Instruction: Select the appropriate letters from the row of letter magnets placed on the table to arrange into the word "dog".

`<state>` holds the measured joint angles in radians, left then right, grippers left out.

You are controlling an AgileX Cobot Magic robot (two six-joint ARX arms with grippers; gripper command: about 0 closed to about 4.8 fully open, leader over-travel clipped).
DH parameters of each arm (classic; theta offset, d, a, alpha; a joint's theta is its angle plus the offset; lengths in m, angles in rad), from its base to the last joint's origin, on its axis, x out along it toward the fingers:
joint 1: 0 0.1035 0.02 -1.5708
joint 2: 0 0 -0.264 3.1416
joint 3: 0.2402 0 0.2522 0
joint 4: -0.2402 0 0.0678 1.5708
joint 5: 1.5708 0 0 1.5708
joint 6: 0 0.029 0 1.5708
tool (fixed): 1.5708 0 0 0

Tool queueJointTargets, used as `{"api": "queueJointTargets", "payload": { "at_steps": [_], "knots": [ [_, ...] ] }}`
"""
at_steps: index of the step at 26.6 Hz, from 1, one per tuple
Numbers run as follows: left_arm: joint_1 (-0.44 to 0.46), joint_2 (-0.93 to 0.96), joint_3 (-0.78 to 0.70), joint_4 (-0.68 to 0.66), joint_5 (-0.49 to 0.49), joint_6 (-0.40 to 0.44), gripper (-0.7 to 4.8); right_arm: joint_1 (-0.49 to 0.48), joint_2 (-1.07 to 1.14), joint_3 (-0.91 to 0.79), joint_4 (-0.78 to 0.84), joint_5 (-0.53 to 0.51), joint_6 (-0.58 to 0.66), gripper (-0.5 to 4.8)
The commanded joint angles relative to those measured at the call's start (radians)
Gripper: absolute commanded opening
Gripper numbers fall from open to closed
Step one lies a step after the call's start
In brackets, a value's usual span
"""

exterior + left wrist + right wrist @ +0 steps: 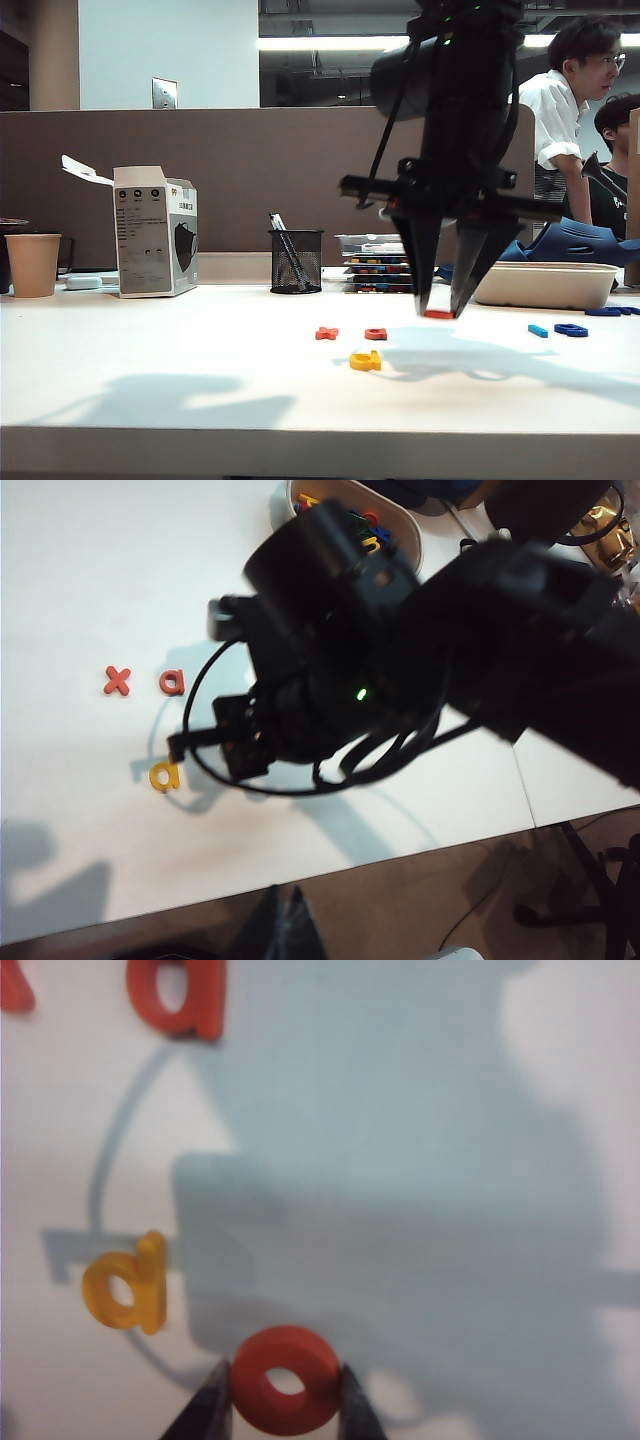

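**Red "o" pinched over the white surface**

Exterior view: nearest the camera lies the yellow "d" (365, 361) on the surface (150, 360), low centre. Behind it sit the red x-shaped letter (327, 333) and another red letter (375, 333). The right hand (438, 312) points straight down from a dark arm, clamped on the red "o" (438, 314) just above the surface. At right lie a light blue bar (538, 330) and the dark blue "g" (571, 329).

Left wrist view: the right arm fills the centre, hiding the "o". The left hand's closed fingertips show at the bottom edge.

Right wrist view: the fingertips (210, 1410) show, pressing both sides of the ring at the bottom edge, the "d" upper left of it.
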<state>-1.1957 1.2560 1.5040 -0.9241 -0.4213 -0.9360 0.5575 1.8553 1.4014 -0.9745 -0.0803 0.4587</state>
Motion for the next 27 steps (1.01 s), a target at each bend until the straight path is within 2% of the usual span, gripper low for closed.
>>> {"api": "queueJointTargets", "payload": {
  "at_steps": [1,21,27],
  "knots": [
    [0.000,-0.003,0.002,0.006,-0.005,0.002,-0.05,0.000,-0.003,-0.055,0.068,-0.008,0.032,0.94],
    [0.001,-0.003,0.002,0.006,-0.005,0.002,-0.05,0.022,-0.001,-0.110,0.148,-0.013,0.050,0.94],
    [0.001,-0.003,0.002,0.006,-0.005,0.002,-0.05,0.022,0.000,-0.110,0.156,-0.076,0.049,0.94]
  ]
}}
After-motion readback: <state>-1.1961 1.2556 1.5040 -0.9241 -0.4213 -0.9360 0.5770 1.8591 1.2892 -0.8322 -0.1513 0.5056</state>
